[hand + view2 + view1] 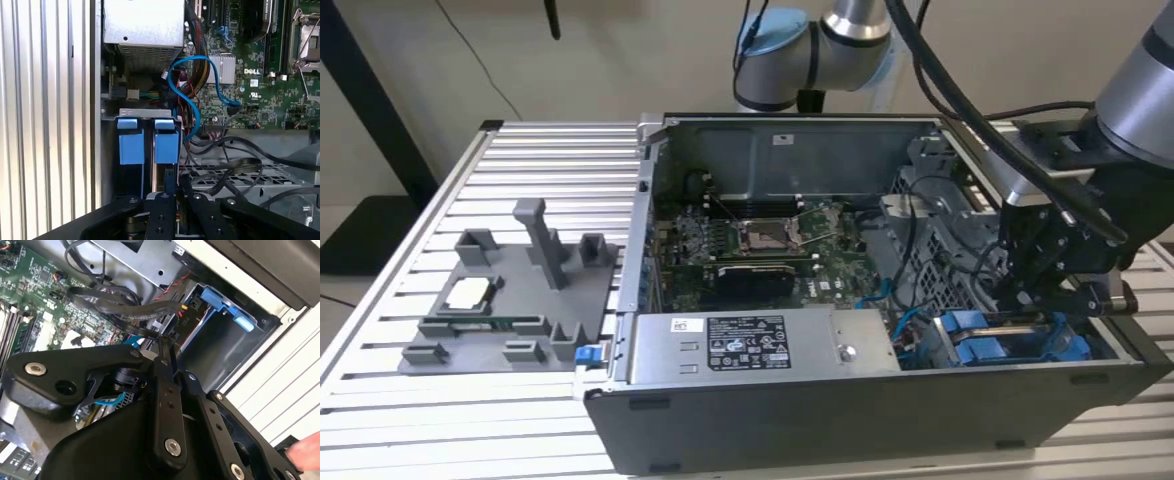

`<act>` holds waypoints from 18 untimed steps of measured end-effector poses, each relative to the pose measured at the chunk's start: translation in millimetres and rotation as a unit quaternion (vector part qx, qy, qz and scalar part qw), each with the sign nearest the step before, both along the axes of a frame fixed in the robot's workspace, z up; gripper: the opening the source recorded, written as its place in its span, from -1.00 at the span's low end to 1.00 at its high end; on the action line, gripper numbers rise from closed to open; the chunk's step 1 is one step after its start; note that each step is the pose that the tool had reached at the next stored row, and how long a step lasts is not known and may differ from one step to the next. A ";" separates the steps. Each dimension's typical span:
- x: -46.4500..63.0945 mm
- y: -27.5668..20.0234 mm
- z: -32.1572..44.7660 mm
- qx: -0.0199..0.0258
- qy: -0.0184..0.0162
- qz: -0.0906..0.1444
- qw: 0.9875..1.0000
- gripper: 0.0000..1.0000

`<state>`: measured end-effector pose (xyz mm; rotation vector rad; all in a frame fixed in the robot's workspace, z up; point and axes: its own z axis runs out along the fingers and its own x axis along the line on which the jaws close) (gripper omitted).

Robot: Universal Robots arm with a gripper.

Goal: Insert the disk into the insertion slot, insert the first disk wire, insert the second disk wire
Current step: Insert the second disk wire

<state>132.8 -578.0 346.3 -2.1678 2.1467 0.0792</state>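
The disk's blue carrier sits pushed into the insertion slot, beside a second blue carrier. In the exterior view both blue carriers lie in the grey drive bay at the case's front corner, on that view's right. My gripper reaches down into the bay just behind them. Its fingers stand close together, shut on the end of a flat black disk wire. In the second wrist view the gripper pinches that black wire next to the bay's blue handle.
A looping blue data cable and several black cables crowd the space by the motherboard. The silver power-supply box lies along the case's near side. A grey fixture tray stands on the slatted table at the exterior view's left.
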 end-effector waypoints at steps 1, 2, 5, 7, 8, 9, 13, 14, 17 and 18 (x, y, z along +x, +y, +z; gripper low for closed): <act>0.3 0.0 -0.5 0.000 -0.001 0.000 1.000 -0.68; 0.4 0.0 -0.7 0.000 -0.001 0.000 1.000 -0.68; 0.5 0.0 -1.5 0.000 -0.001 0.000 1.000 -0.68; 0.5 0.0 -2.1 0.000 -0.001 0.000 1.000 -0.68; 0.5 0.0 -2.5 0.000 -0.001 0.000 1.000 -0.68; 0.5 0.0 -3.3 0.000 -0.001 0.000 1.000 -0.68; 0.7 -0.1 -5.2 0.000 -0.001 0.000 1.000 -0.68; 0.7 -0.1 -5.6 0.000 -0.001 0.000 1.000 -0.68; 0.7 -0.1 -8.1 0.000 -0.001 0.000 1.000 -0.68; 0.7 -0.1 -9.1 0.000 -0.001 0.000 1.000 -0.68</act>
